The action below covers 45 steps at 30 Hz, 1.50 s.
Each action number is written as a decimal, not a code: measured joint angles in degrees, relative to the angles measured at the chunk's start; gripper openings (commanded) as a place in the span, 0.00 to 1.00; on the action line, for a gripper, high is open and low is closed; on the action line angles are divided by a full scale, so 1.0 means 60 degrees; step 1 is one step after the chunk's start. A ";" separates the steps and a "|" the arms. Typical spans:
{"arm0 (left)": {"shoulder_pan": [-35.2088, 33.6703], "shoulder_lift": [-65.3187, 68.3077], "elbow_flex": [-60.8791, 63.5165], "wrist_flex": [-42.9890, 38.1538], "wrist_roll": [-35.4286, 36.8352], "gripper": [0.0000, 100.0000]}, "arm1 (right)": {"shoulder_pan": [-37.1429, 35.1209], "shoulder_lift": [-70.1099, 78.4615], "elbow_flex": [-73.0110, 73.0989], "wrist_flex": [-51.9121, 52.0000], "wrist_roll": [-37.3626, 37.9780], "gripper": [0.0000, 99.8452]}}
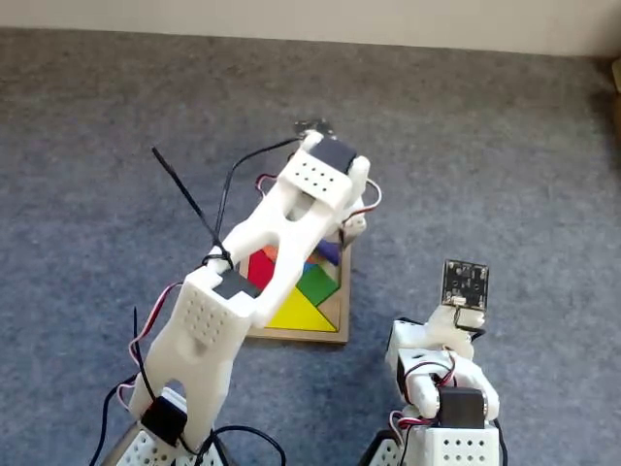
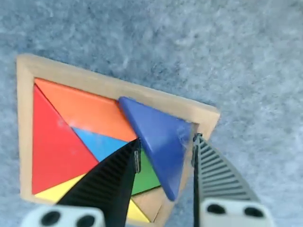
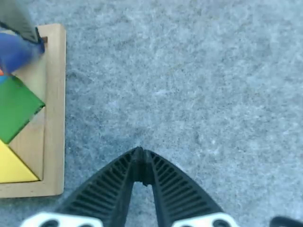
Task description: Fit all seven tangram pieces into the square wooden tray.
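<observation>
**Left fingers pinch the blue triangle at the tray's corner; right fingers are pressed together.**

The square wooden tray (image 1: 310, 334) lies mid-frame in the high view on the grey worktop (image 1: 505, 146), under the left arm. The left gripper (image 2: 165, 151) holds the blue triangle (image 2: 156, 132) between its fingers (image 2: 113, 179), and the piece sits tilted across one corner of the tray. The red triangle (image 2: 57, 142), orange parallelogram (image 2: 90, 111), green piece (image 3: 16, 109) and yellow triangle (image 3: 14, 165) lie flat inside. The right gripper (image 3: 143, 165) sits over bare worktop beside the tray.
</observation>
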 measured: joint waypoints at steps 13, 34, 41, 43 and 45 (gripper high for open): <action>0.0396 0.0000 -0.0278 0.0396 0.0029 0.18 | 0.0000 0.0000 0.0000 0.0000 0.0000 0.01; 0.0542 -0.0982 0.0132 0.0850 -0.0747 0.01 | 0.0000 0.0000 0.0000 0.0000 0.0000 0.01; 0.0557 -0.3062 0.2154 0.0850 -0.0747 0.01 | 0.0000 0.0000 0.0000 0.0000 0.0000 0.01; 0.0542 -0.3516 0.2623 0.0850 -0.0747 0.01 | 0.0000 0.0000 0.0000 0.0000 0.0000 0.01; 0.0527 -0.3912 0.3150 0.0703 -0.0747 0.01 | 0.0000 0.0000 0.0000 0.0000 0.0000 0.01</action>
